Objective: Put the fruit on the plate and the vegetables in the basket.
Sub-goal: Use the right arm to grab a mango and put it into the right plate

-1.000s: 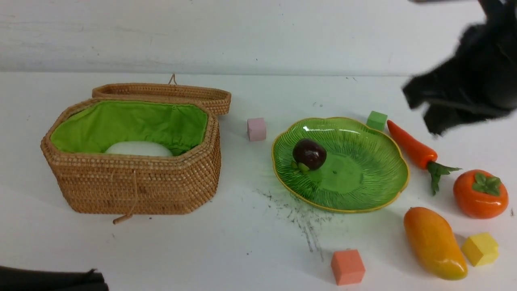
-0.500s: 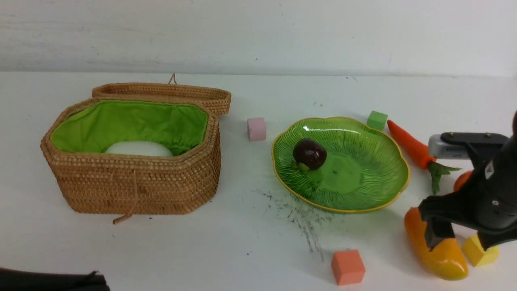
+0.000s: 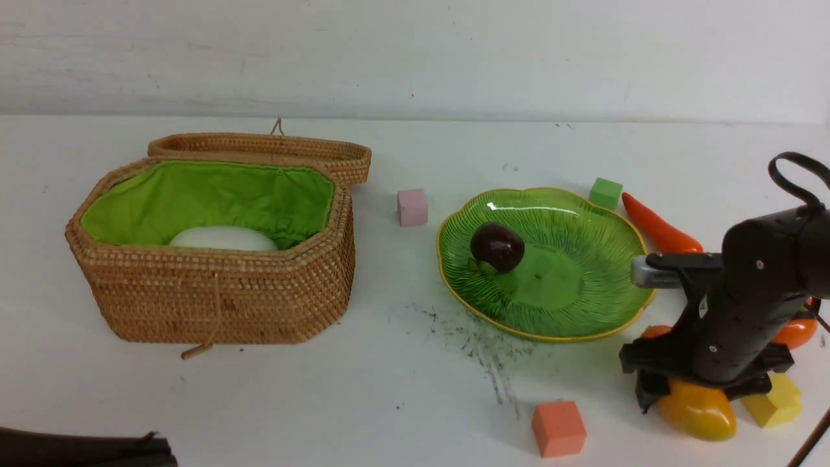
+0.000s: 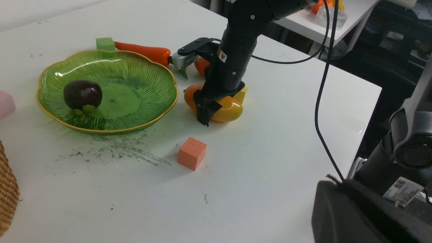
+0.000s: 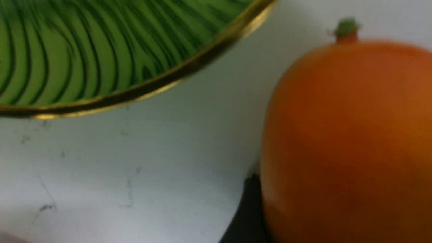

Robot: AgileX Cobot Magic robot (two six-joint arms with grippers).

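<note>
Closest to the robot, the left end effector (image 3: 97,452) is held well above the bench (image 3: 324,402). It is closed and I see nothing in it. A little further, the right end effector (image 3: 703,392) stands down over the mango (image 3: 697,412), with its jaws spread wide astride the fruit. Whether the pads already press on it, I cannot tell. The mango lies on the bench just beside the plate (image 3: 583,292), with a yellow cube (image 3: 775,402) close at its other side.

I judge the mango to be a light, stiff toy with a glossy, rounded skin, so it is probably slippery. The good place to take it is across the short width at the thick middle. Near the narrow ends it could slide out of the jaws. The plate looks glassy and fragile, so the fruit should be put down softly, away from the mangosteen (image 3: 497,247), which sits there and may roll.

Further back, the persimmon (image 3: 794,331) and the carrot (image 3: 655,227) lie on the bench, and the radish (image 3: 224,239) is inside the basket (image 3: 214,298).
</note>
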